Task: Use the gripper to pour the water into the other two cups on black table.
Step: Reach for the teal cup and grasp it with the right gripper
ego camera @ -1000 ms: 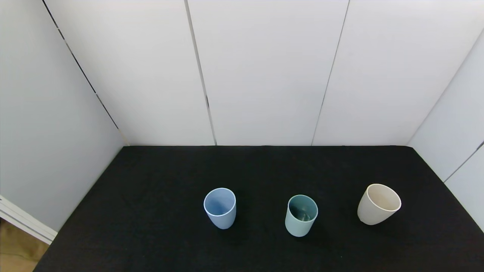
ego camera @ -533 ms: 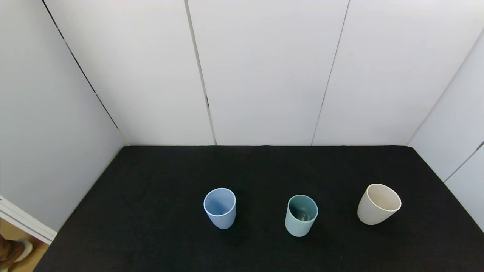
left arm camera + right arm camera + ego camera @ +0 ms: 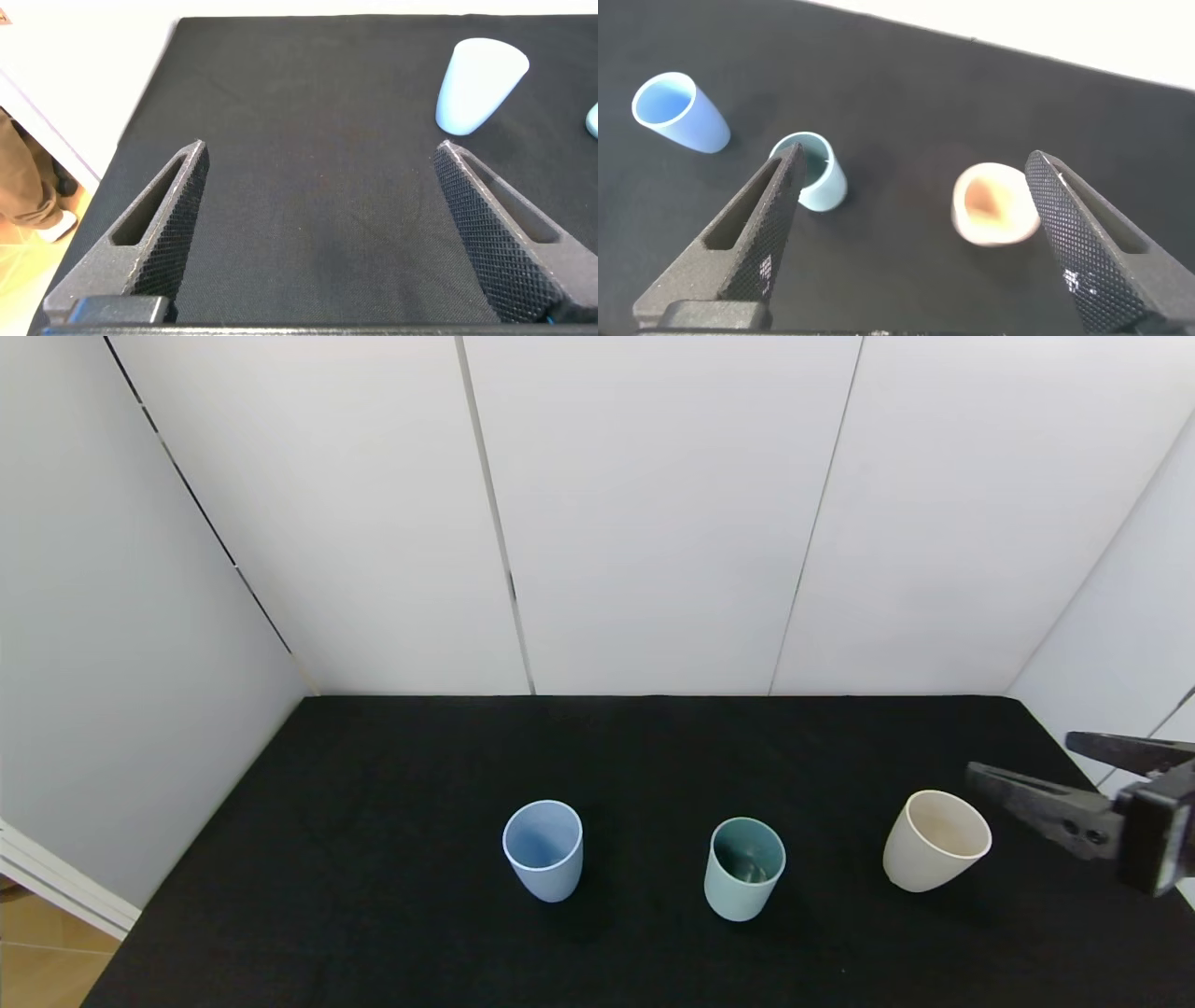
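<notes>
Right pincer [image 3: 1022, 758] spread wide, just right of cream cup [image 3: 934, 841]

The right pincer [image 3: 1022, 761] is matte black: two long flat tapering fingers [image 3: 1078, 243] with cross-hatched inner pads and slot cutouts, small round holes near the boxy black base. The left pincer [image 3: 322, 149] has matching fingers [image 3: 168, 215].

No readable text, label, brand or number anywhere — none.
</notes>
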Tool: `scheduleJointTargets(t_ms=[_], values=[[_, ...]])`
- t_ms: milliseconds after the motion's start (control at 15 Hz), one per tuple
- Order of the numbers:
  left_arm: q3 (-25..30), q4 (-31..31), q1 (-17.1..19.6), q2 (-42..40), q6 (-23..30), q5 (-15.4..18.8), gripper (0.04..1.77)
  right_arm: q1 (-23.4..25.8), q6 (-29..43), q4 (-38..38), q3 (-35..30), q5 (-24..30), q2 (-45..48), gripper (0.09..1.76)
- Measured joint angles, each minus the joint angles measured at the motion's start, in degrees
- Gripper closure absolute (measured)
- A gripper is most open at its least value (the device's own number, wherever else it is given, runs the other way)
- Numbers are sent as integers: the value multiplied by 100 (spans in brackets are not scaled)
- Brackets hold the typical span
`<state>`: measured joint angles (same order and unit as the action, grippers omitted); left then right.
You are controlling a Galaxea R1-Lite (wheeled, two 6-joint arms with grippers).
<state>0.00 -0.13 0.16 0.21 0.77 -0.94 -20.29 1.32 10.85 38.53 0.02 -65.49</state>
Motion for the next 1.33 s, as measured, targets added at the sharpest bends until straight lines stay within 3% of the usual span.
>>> scheduleJointTargets(t_ms=[267,533,733,1000,1333], values=[[0,-2,0,0,-2,0,9,-831,132,1285,-345,-418,-912,14],[0,-2,0,0,0,0,9,-1359,143,2255,-930,-451,-1460,14],[0,-2,0,0,-2,1,9,-1651,146,3018,-1274,-820,-1998,14],[0,-2,0,0,0,0,9,-1871,155,3901,-1547,-1089,-2837,14],[0,-2,0,0,-2,0,9,-1921,155,4369,-1643,-1107,-3594,14]])
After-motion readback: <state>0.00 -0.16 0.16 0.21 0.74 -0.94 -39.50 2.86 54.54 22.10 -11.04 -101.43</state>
